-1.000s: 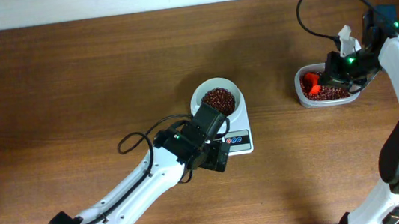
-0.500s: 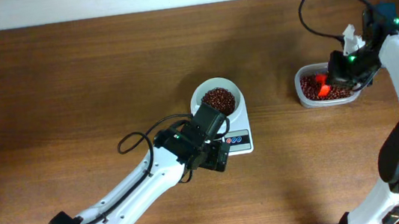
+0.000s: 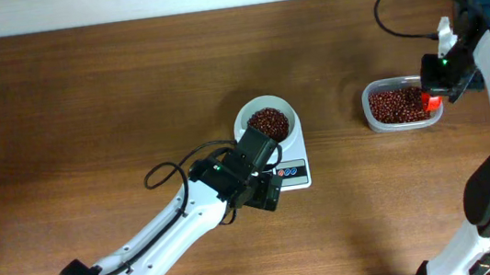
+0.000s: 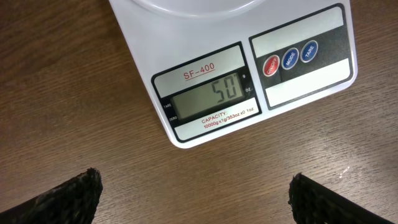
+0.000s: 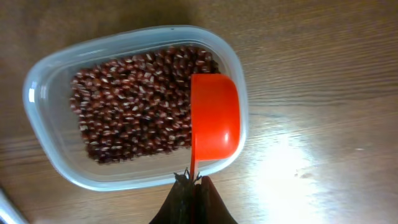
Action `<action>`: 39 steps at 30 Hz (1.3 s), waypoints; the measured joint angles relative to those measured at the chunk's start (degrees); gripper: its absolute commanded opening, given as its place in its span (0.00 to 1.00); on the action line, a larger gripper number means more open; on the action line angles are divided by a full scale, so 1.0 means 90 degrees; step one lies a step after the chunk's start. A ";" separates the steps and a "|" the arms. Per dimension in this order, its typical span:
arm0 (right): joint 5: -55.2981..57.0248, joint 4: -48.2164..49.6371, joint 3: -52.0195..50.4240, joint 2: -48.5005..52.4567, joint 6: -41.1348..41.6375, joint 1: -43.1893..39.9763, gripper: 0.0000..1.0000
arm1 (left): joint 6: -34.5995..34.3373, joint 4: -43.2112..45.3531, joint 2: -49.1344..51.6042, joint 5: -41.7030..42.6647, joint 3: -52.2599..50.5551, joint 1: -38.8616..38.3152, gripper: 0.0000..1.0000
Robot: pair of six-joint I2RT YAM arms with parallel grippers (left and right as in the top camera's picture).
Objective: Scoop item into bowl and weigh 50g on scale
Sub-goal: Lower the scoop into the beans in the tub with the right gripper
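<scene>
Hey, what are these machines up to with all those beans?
Two robot arms are weighing out beans. The right end effector grips a red scoop, empty, over the edge of a clear tub of them. The left end effector, open, hovers before the scale, which carries a white bowl of beans and reads 50.

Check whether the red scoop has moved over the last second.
Yes. In the overhead view the scoop has shifted right, from the left end of the tub to its right rim.
</scene>
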 measured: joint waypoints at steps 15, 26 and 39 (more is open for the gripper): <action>0.0447 0.0386 -0.0228 0.0600 -0.0085 0.0641 0.04 | 0.0000 0.0000 0.0002 0.0000 0.0000 0.0000 0.99; -0.1275 0.0379 -0.0260 0.0724 -0.0245 0.0563 0.04 | -0.0002 0.0000 0.0000 0.0000 0.0000 0.0000 0.99; -0.1372 0.0512 -0.0260 0.0726 -0.0799 0.0187 0.05 | -0.0002 0.0000 0.0000 0.0000 0.0000 0.0000 0.99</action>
